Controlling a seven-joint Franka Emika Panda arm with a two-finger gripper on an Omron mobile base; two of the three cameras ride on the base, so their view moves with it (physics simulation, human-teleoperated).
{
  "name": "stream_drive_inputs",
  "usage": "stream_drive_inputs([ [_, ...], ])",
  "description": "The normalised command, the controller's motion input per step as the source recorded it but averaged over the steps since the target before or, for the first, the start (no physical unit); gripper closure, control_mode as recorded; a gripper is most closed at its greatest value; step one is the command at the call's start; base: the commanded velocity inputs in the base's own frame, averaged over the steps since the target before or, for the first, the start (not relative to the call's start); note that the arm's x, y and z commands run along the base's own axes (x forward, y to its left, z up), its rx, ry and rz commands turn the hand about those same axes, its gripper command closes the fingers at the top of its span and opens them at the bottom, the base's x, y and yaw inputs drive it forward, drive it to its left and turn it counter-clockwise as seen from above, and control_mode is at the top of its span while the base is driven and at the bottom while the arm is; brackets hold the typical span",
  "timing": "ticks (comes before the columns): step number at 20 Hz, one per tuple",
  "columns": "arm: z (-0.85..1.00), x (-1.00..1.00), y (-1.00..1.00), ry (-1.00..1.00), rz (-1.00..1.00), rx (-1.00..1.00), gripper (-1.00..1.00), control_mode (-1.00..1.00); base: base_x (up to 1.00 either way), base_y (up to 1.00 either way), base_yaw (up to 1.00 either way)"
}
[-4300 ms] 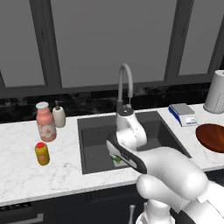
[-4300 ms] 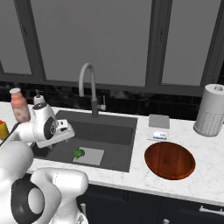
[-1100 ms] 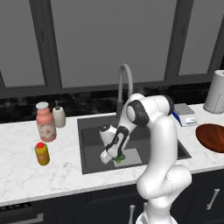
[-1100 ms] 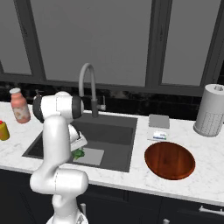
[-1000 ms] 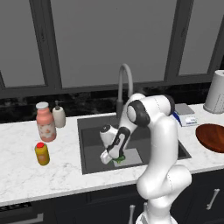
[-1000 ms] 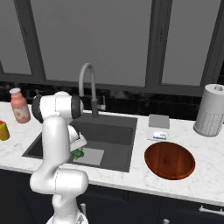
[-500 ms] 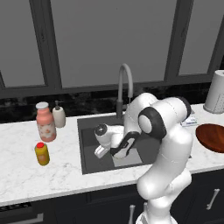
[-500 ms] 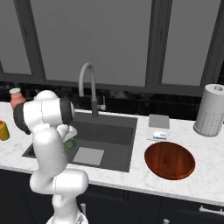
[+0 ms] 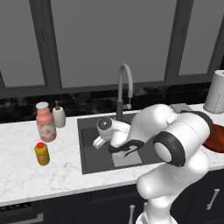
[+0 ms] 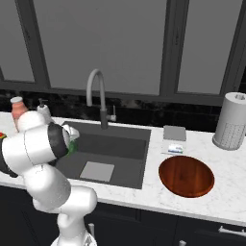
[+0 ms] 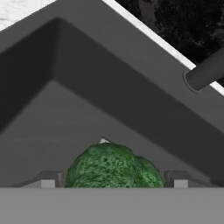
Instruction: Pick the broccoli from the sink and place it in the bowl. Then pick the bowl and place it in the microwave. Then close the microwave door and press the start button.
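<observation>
Broccoli (image 11: 114,167), a small rounded green floret, held between the two small dark fingers (image 11: 48,179), closed on it, above the dark grey rectangular sink (image 9: 89,153); same green visible at the hand in the right base view (image 10: 72,145). First pick apparently made, nothing more. Still to do: drop into the wide reddish-brown bowl (image 10: 186,176) on the white marble worktop (image 10: 230,185) right of the sink, bowl into microwave, door shut, start pressed. White arm folded low over the basin, elbow bulging forward, hand over the sink's left part, beside the arched grey faucet (image 9: 124,89).
</observation>
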Motion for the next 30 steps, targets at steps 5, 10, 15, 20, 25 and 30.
stream_drive_inputs([
  [5, 1.0, -0.03, 0.22, -0.04, 0.0, 0.06, 1.0, -1.0, 0.0, 0.0, 0.0],
  [10, 1.0, -0.35, 0.0, 0.0, 0.0, 0.01, 1.0, -1.0, 0.0, 0.0, 0.0],
  [15, 0.93, -0.87, -0.3, 0.04, -0.08, 0.01, 1.0, -1.0, 0.0, 0.0, 0.0],
  [20, 0.61, -0.64, -0.73, 0.1, -0.13, 0.02, 1.0, -1.0, 0.0, 0.0, 0.0],
  [25, 0.24, -0.3, -1.0, 0.15, -0.11, 0.04, 1.0, -1.0, 0.0, 0.0, 0.0],
  [30, 0.11, -0.15, -1.0, 0.14, -0.08, 0.04, 1.0, -1.0, 0.0, 0.0, 0.0],
])
